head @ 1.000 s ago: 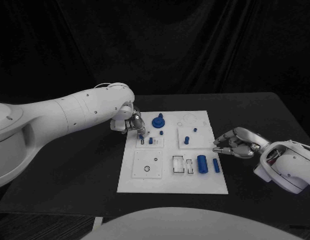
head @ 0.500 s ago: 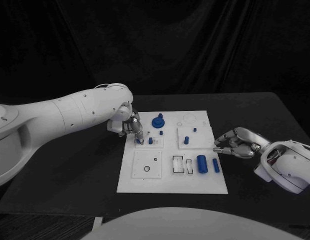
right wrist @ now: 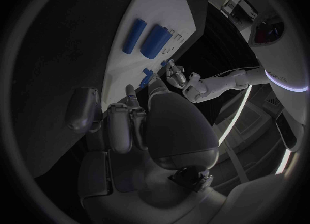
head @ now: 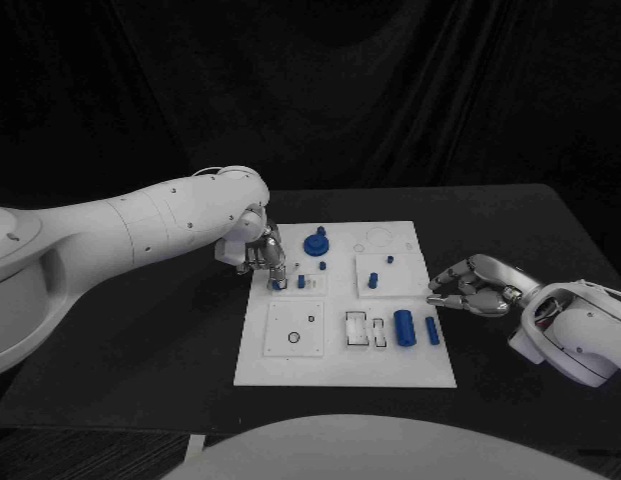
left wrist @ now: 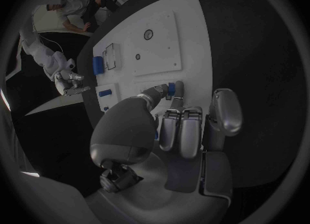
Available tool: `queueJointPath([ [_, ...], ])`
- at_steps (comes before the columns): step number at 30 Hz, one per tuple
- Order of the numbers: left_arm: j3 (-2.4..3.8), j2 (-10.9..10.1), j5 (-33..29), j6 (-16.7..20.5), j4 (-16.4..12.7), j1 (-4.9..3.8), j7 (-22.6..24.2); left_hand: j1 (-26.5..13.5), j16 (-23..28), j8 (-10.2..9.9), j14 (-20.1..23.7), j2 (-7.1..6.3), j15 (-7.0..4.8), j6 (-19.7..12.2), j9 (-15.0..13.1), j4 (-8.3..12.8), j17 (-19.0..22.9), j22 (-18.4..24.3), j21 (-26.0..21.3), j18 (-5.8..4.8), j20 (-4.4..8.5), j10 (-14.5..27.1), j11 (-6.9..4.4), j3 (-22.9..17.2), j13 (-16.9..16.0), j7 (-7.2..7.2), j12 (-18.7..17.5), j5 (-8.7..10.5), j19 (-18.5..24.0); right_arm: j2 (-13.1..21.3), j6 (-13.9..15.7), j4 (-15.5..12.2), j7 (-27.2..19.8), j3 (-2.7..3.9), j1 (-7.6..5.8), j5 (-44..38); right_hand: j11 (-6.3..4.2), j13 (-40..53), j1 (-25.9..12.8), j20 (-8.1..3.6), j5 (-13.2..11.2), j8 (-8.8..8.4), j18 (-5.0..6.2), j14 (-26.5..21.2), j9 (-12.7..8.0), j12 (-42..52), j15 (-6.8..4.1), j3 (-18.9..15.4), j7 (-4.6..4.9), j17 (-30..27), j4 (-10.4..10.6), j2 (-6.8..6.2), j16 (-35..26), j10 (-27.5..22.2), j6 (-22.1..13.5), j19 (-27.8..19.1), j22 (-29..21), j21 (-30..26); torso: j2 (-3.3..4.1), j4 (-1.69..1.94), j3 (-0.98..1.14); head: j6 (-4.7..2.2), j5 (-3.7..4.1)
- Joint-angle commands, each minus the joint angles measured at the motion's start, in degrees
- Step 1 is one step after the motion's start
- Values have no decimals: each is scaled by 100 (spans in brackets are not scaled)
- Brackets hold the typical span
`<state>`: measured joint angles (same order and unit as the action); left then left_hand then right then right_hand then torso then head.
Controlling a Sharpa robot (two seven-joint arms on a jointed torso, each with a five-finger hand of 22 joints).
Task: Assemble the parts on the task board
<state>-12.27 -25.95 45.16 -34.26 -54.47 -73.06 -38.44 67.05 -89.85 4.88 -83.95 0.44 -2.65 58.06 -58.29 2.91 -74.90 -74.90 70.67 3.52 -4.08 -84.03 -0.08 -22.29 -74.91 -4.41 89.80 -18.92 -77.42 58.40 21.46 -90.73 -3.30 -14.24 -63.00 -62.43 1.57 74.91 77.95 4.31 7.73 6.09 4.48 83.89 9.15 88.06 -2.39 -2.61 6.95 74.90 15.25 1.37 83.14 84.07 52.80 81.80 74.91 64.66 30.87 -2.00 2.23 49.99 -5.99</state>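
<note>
1. The left hand is at the board's left edge, fingertips pinching a small blue peg held upright over the upper-left plate.
2. The peg's long axis runs roughly straight down toward that plate; whether its tip is already in a hole I cannot tell.
3. Judged from this, the coming move is a short push along that axis, straight down from the fingers.
4. The right hand hovers off the board's right edge, fingers curled in, holding nothing.
5. Two blue cylinders lie side by side on the board, long axes running front to back, just left of the right hand, which is the nearer one.
</note>
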Motion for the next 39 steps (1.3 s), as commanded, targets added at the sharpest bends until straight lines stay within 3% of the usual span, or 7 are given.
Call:
queueJointPath([
  [1, -1, 38, -25, -47, 36, -4, -26, 11, -15, 20, -605, -34, 26, 26, -9, 338, -1510, -895, -11, 113, 3, -597, 22, -311, -1509, 44, 20, 2, 19, 8, -27, -14, 85, 3, 20, -4, 45, 1311, 1, -13, 23, -26, 51, 404, -6, -25, 43, -11, -3, 820, -13, 64, -19, 402, 31, -38, 840, -20, 4, 0, 0, 1, -3],
  [22, -1, 205, -25, 76, 183, 4, 107, -47, -15, 7, -605, 12, 40, -9, -12, 313, -1510, -881, -57, 121, -4, -597, 41, -319, -1509, 24, 20, 17, 55, 26, -43, -19, 88, 3, 81, -3, 45, 1311, 1, -13, 23, -26, 51, 404, -6, -25, 43, -11, -3, 820, -13, 64, -19, 402, 31, -38, 840, -20, 2, 1, 1, 1, 22],
  [39, -1, 244, -25, 100, 268, 12, 77, -61, -15, -4, -605, 65, 49, -38, -13, 304, -1510, -876, -79, 124, -11, -597, 51, -345, -1509, 10, 20, 5, 74, 6, -62, -9, 89, 3, 89, -3, 47, 1310, 3, -13, 20, -33, 52, 404, -11, -25, 44, -19, -2, 819, -17, 66, -20, 401, 28, -39, 839, -27, 2, 3, 2, 1, -8],
])
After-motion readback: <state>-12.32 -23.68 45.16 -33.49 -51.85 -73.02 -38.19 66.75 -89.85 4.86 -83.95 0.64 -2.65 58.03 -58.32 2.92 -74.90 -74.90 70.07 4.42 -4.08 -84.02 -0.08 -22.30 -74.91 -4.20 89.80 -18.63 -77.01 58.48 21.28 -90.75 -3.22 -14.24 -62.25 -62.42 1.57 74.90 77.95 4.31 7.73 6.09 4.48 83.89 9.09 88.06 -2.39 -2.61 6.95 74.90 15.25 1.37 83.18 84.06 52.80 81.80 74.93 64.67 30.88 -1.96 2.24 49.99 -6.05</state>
